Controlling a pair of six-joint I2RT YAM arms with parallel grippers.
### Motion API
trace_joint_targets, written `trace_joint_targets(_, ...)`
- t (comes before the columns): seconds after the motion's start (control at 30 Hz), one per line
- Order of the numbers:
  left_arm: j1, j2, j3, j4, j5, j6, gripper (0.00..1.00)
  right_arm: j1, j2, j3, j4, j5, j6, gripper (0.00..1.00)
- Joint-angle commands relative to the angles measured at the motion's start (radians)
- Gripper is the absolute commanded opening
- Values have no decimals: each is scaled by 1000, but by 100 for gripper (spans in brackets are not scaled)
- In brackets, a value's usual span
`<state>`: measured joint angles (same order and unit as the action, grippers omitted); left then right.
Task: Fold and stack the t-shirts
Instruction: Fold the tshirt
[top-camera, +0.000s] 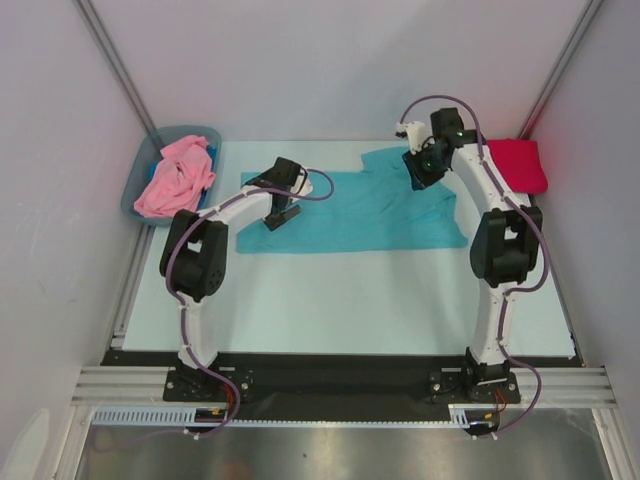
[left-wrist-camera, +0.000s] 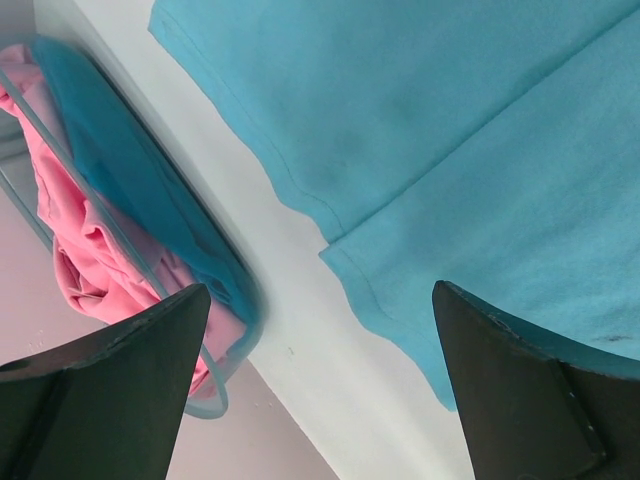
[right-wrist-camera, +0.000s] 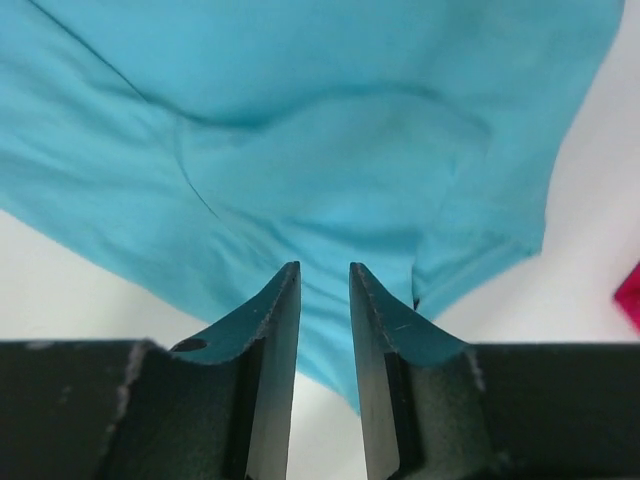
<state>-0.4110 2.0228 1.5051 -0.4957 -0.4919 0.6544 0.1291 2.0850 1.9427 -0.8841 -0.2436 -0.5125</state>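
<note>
Left jaws wide apart and empty, right jaws narrowly parted, both over teal t-shirt (top-camera: 350, 215).

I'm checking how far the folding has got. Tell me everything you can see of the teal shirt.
The teal shirt is plain soft cloth with stitched hems, spread nearly flat on the table, slightly wrinkled, one layer overlapping another at its left edge. The left claw, wide open, hangs over that edge; the right claw, jaws narrowly apart, over its far right part. Neither grips it.
</note>
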Motion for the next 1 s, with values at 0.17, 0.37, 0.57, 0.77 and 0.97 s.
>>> trace_joint_targets(0.17,-9,-101,-57,59,-25,5,100,104,193,306,-107,6,-34,34)
trace_joint_targets(0.37,-15,-110,-95,108,-62,37,100,125,251,302,-130,27,-43,37)
trace_joint_targets(0.57,-22,-110,-89,115,-69,42,100,124,257,271,-124,40,-34,39)
trace_joint_targets(0.77,-34,-104,-91,118,-73,44,100,126,260,243,-113,47,-26,40)
trace_joint_targets(0.97,-35,-99,-94,123,-74,42,100,126,273,210,-92,46,-27,41)
